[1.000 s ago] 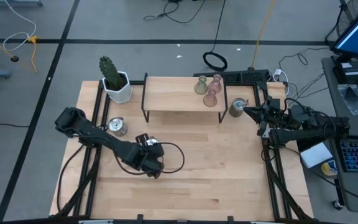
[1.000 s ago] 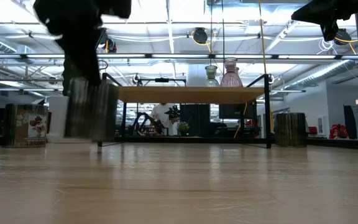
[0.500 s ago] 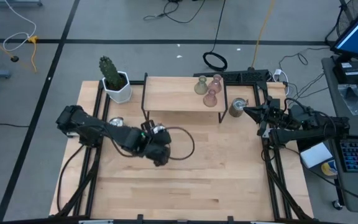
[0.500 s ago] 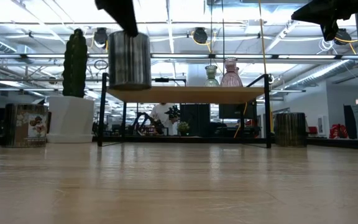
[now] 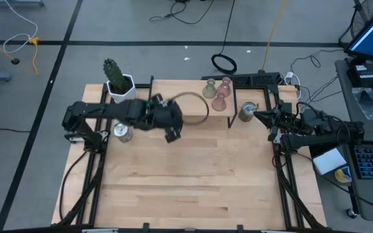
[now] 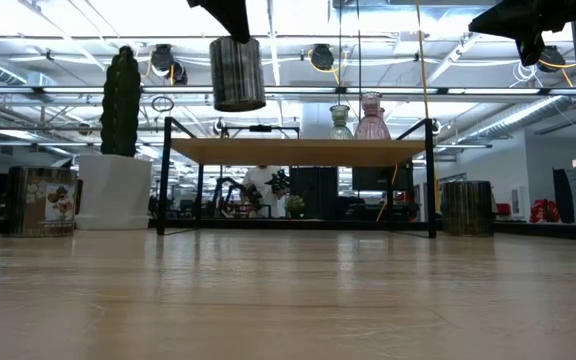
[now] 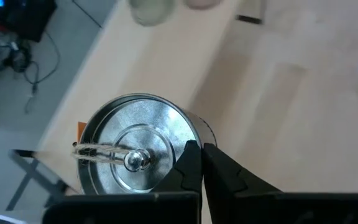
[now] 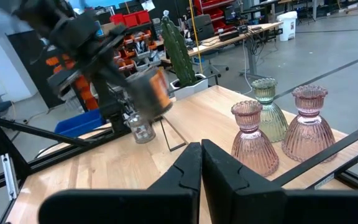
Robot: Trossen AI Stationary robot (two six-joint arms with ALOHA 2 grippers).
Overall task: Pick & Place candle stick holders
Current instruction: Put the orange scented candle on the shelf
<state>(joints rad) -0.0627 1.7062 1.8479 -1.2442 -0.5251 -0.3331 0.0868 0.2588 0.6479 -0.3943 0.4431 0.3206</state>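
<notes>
We see a white pot with a green cactus [image 5: 118, 83] beside a raised wooden shelf [image 5: 180, 98] on the table [image 5: 193, 175].

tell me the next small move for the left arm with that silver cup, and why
Probably carry on over the shelf and lower. The left gripper is shut on the silver cup, which hangs above the shelf's left end in the low view; the pink and green holders occupy the right end, so the left end looks free.
</notes>
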